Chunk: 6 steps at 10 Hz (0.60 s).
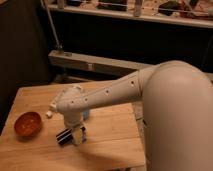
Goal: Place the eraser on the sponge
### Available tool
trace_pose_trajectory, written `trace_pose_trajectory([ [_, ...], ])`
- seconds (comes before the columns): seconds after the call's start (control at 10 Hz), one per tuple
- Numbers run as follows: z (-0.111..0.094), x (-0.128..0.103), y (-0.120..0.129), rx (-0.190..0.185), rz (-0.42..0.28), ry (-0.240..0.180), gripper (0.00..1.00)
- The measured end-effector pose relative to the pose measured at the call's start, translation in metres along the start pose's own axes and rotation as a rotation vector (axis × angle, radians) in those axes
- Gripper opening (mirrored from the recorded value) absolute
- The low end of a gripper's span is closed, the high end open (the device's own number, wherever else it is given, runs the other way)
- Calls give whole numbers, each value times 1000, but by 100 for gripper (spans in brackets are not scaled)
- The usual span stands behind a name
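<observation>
The pincer (71, 135) points down over the wooden surface (110, 145), about midway along it and nearer the front edge. Whether it is clamped on the eraser (63, 136), a black bar, cannot be told. A bit of the blue sponge (86, 115) peeks out just behind the arm (105, 95). The orange bowl (27, 123) sits by the left edge. A tiny white cube (48, 114) lies near the bowl.

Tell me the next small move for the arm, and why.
Likely raise the tool a little and ease it back toward the sponge. The tool sits low over the wooden table, with the black eraser right by it. A sliver of the light-blue sponge shows just behind the arm. Whether the eraser is actually held cannot be told.
</observation>
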Motion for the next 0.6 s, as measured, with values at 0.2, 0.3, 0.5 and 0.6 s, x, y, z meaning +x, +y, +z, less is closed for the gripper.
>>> trace_pose_trajectory([
  [0.2, -23, 21, 19, -17, 45, 30, 80],
  [0.3, -27, 24, 23, -19, 54, 33, 80],
  [0.5, -38, 29, 38, -23, 100, 39, 80],
  [0.6, -38, 27, 37, -23, 99, 37, 80],
])
